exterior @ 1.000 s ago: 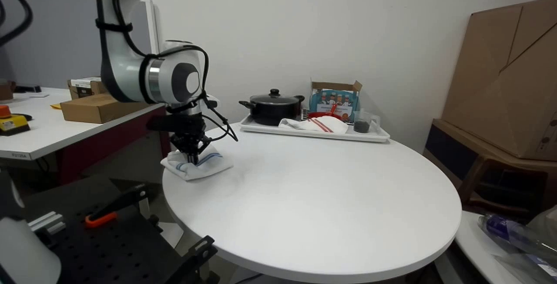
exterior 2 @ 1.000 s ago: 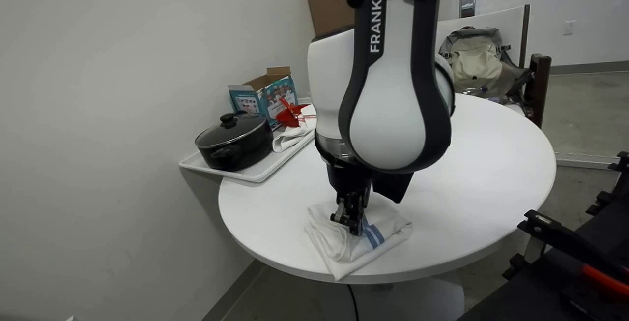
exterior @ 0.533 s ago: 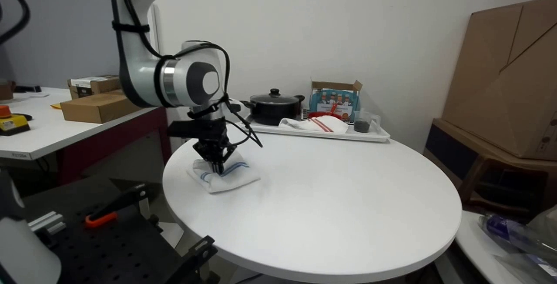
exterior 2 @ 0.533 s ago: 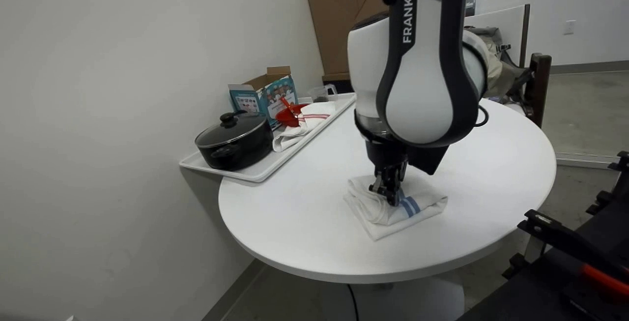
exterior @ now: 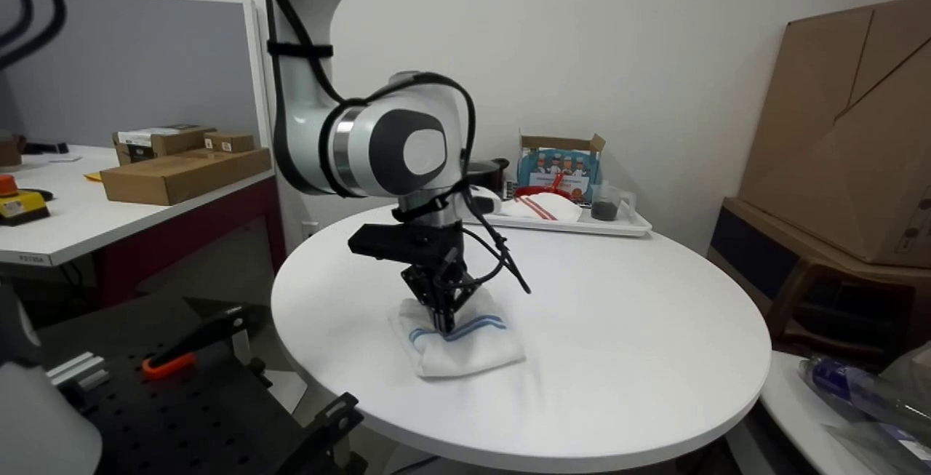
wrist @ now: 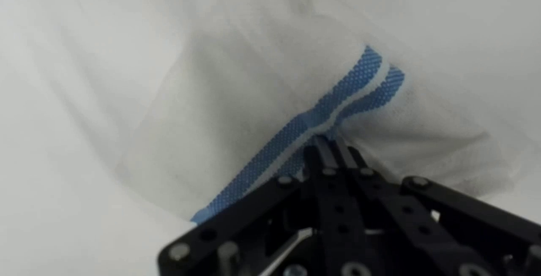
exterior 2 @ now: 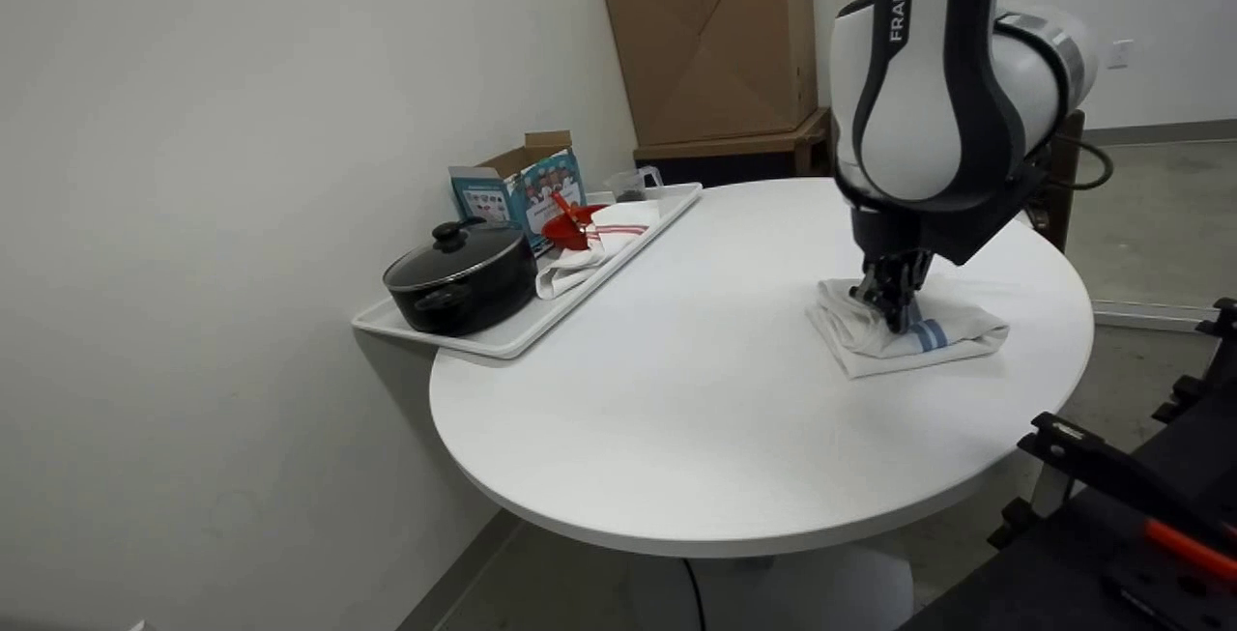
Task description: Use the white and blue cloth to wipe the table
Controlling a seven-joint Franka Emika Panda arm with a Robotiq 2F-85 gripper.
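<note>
1. shifted since a second ago: the black two-fingered gripper point(exterior: 444, 329) and the folded white fabric cloth with blue stripes point(exterior: 469, 356) are now further in from the rim of the round white table point(exterior: 618, 329), further right and lower in an exterior view.
2. the white and grey jointed robot arm point(exterior: 407, 144), strung with black cables, is over the table too, and in that view it now hides much of the round black pot with a glass lid point(exterior 2: 462, 283).
3. the fingers point(wrist: 326, 153) are pressed close together, pinching a crease of the cloth at its blue stripes, as the wrist view shows.
4. the cloth lies wrinkled on the tabletop, its outline wholly inside the rim.
5. by the wall, a white rectangular tray point(exterior 2: 517, 333) rests on the table, one corner jutting past the rim.
6. on the tray are the pot, a white cloth with red stripes point(exterior 2: 618, 220) and a clear handled cup with dark contents point(exterior: 607, 202).
7. near the pot stands an open printed cardboard box point(exterior 2: 549, 188).
</note>
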